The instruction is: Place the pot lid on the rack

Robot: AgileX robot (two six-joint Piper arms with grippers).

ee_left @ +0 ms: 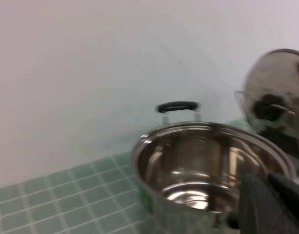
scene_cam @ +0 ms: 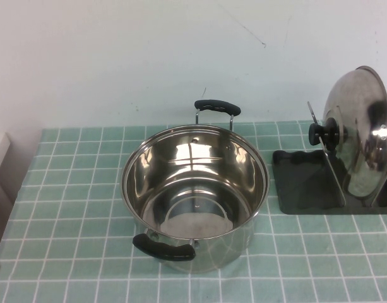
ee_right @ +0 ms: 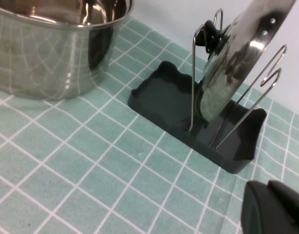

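Note:
The pot lid (scene_cam: pixel 360 132), shiny steel with a black knob (scene_cam: pixel 324 134), stands on edge between the wire loops of the dark grey rack (scene_cam: pixel 300 183) at the right of the table. The lid (ee_right: pixel 237 63) and rack (ee_right: pixel 159 100) also show in the right wrist view, and the lid (ee_left: pixel 281 87) shows blurred in the left wrist view. Neither arm shows in the high view. My left gripper (ee_left: pixel 272 187) is shut and empty, near the pot's near side. My right gripper (ee_right: pixel 269 192) is shut and empty, high over the cloth, a little apart from the rack's end.
A deep steel pot (scene_cam: pixel 196 189) with two black handles stands open at the table's middle, left of the rack. A green tiled cloth (scene_cam: pixel 73 208) covers the table. A white wall runs along the back.

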